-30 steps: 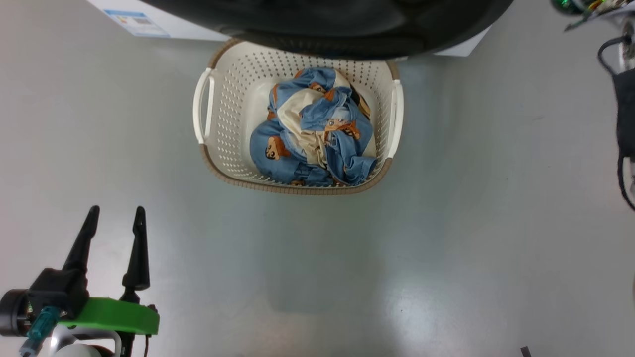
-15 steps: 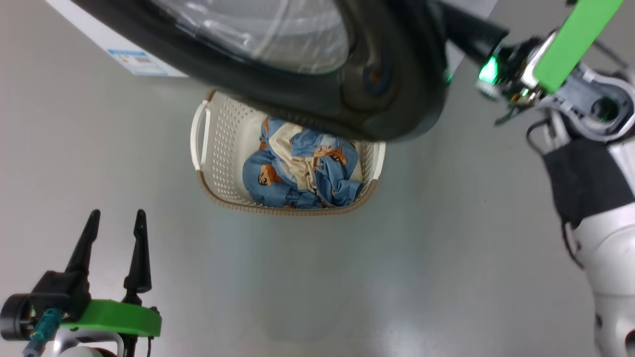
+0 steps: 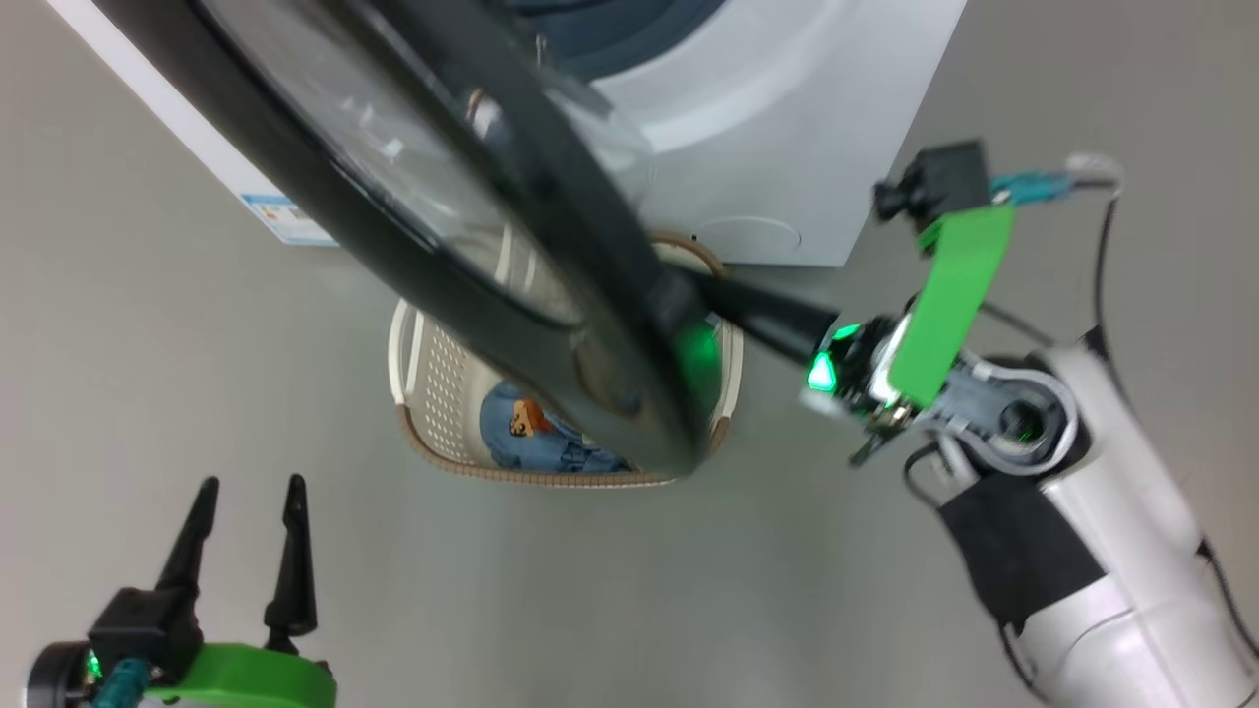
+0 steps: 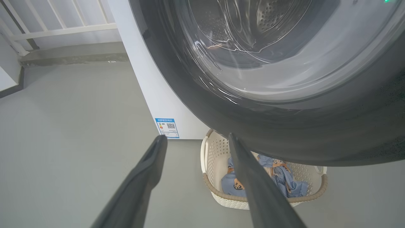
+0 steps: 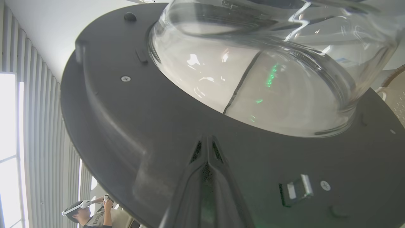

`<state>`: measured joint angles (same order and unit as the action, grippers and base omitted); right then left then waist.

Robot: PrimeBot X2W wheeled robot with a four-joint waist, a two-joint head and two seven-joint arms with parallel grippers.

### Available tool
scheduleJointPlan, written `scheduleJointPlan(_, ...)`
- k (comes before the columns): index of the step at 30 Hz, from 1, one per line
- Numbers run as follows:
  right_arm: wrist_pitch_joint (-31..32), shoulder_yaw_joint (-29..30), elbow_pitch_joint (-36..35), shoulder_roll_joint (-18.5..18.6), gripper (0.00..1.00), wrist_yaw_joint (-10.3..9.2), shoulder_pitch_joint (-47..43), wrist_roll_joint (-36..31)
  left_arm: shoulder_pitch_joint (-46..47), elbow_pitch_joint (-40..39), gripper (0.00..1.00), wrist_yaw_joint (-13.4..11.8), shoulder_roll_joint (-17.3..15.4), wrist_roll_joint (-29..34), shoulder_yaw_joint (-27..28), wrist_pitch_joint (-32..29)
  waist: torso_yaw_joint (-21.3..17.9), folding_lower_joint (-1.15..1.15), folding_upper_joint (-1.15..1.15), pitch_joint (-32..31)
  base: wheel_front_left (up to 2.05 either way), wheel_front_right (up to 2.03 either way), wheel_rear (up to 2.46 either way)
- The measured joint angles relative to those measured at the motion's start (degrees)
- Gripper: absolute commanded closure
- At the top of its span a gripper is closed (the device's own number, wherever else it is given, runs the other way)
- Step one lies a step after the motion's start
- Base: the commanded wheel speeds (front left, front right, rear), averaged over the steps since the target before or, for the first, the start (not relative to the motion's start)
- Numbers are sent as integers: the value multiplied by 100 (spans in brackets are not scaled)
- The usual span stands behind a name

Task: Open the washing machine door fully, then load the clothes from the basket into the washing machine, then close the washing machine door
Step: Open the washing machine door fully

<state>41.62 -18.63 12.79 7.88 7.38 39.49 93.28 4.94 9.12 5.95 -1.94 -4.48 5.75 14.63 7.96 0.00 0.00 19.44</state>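
Right gripper [image 5: 207, 140] shut, empty, tips against glossy black round washing machine door [image 3: 629, 393] overhanging cream perforated basket [image 3: 433, 383]; light-blue bear-print clothes [image 3: 541, 444] mostly hidden. Left gripper [image 3: 251, 482] wide open, empty, over wide grey floor [image 3: 197, 344].

Showed a glossy grey floor [image 3: 148, 393]; showed white railing bars [image 4: 63, 30] above a grey ledge [image 4: 72, 53]; caught a person [image 5: 91, 213] in a white headset [image 5: 74, 209] below ribbed vertical blinds [image 5: 41, 142] beside a bright window [image 5: 8, 126].

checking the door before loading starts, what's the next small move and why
Probably push the washing machine door farther open with the shut right gripper, whose tips rest on its inner face: the door hangs over the basket, covering most of the clothes.
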Motion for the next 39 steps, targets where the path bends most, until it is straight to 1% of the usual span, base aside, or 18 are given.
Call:
scheduleJointPlan(9,-14,-410,175,-242,100,1,-452,-42,-83,8,0,-124,1,-41,-292,0,44,0,0,-352,0,0,0)
scheduleJointPlan(15,-192,-797,360,-289,100,1,-541,-18,-146,5,0,-142,1,-36,-488,0,264,0,0,-473,0,0,0)
scheduleJointPlan(20,-423,-1204,392,-289,100,0,-533,332,-146,3,0,-158,1,-36,-541,0,468,0,0,-504,0,0,0)
scheduleJointPlan(27,-737,-1635,455,-287,100,0,-449,595,-146,-11,0,-218,1,-87,-655,0,710,0,0,-536,0,0,0)
scheduleJointPlan(33,-996,-1912,453,-286,100,0,-393,814,-146,-22,0,-268,1,-132,-735,0,830,0,0,-540,0,0,0)
scheduleJointPlan(39,-1250,-2186,457,-287,100,0,-307,1004,-140,-55,0,-267,1,-140,-754,0,856,0,0,-492,0,0,0)
